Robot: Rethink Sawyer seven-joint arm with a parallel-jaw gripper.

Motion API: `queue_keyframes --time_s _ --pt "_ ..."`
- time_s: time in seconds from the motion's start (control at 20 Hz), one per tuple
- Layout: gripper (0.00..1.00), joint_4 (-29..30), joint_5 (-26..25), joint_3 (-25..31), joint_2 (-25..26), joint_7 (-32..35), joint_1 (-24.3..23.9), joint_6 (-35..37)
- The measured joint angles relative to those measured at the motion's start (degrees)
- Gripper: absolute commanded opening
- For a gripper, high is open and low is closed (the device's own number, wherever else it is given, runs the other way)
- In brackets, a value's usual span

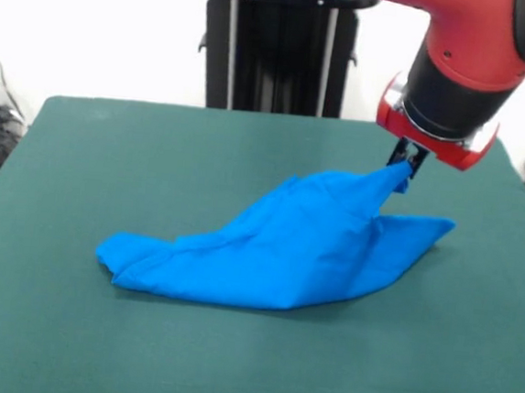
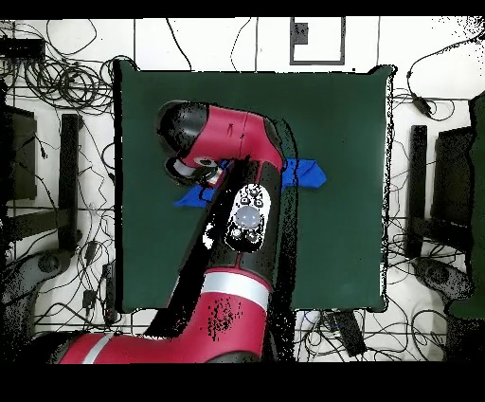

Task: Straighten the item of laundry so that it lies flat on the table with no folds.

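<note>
Gripper (image 1: 407, 168) pinches a raised corner of the T-shirt (image 1: 285, 249) (rest bunched on table (image 1: 49, 325)); thin hold could slip, leaving folds.

The red and black robot arm (image 2: 237, 204) is reaching up from the bottom of the frame across the dark green cloth-covered table (image 2: 346, 123). It is covering most of the bright blue fabric item (image 2: 305, 173), showing only at centre.

Shirt (image 1: 285, 249) on table (image 1: 93, 347), mid-table
</note>
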Motion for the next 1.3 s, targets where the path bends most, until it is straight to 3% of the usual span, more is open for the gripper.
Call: queue_keyframes --time_s 1.3 --pt "0.00 -11.58 0.56 -0.13 5.37 0.14 -0.07 9.70"
